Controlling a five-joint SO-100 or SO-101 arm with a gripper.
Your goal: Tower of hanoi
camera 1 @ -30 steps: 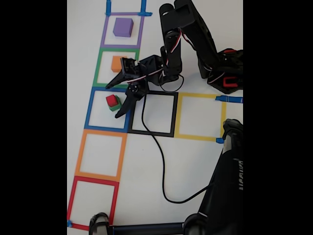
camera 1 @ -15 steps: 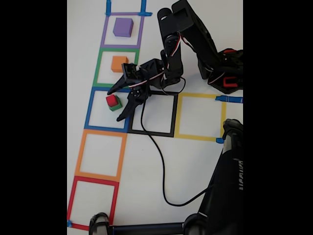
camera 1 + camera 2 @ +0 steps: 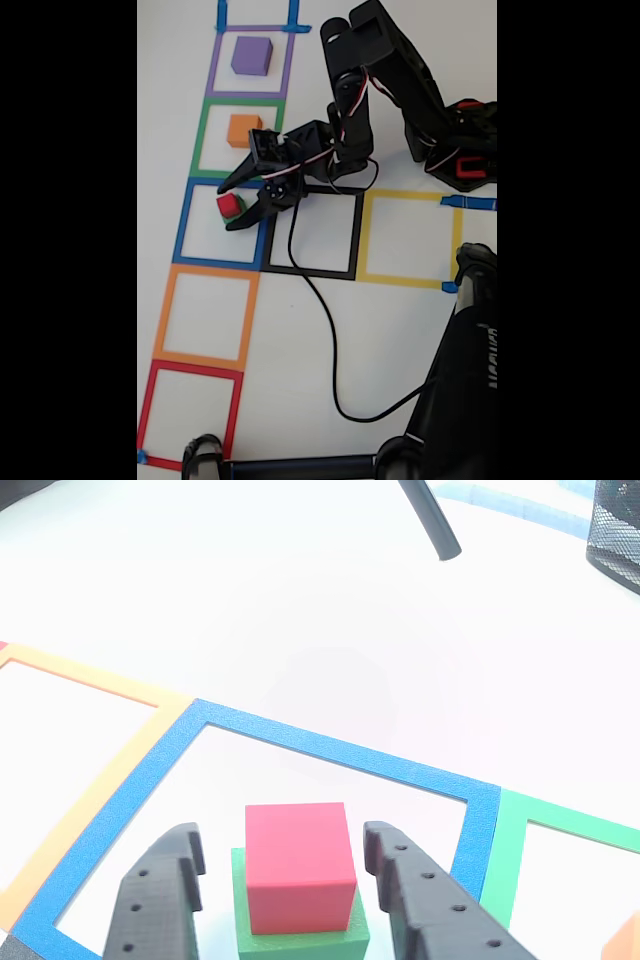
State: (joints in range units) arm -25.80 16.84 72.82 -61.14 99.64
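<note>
A small red cube point(image 3: 230, 205) sits on a green cube point(image 3: 240, 214) inside the blue tape square point(image 3: 188, 225). The orange cube point(image 3: 242, 130) stands alone in the green tape square, and the purple cube point(image 3: 251, 55) in the purple tape square. My gripper point(image 3: 228, 207) is open and reaches in from the right, one finger on each side of the red cube. In the other view the red cube point(image 3: 300, 865) rests on the green cube point(image 3: 300, 942) between the two black fingers point(image 3: 160, 900), with a thin gap on each side. The gripper point(image 3: 283, 835) is low, near the table.
Empty tape squares lie around: black point(image 3: 312, 232), yellow point(image 3: 408, 238), orange point(image 3: 204, 317), red point(image 3: 190, 412). A black cable point(image 3: 330, 340) runs across the white table. The arm's base point(image 3: 462, 145) is at the right; a black stand point(image 3: 465, 370) rises at the lower right.
The gripper has stayed roughly in place. Its fingers have narrowed and now straddle the red cube. The cubes have not moved.
</note>
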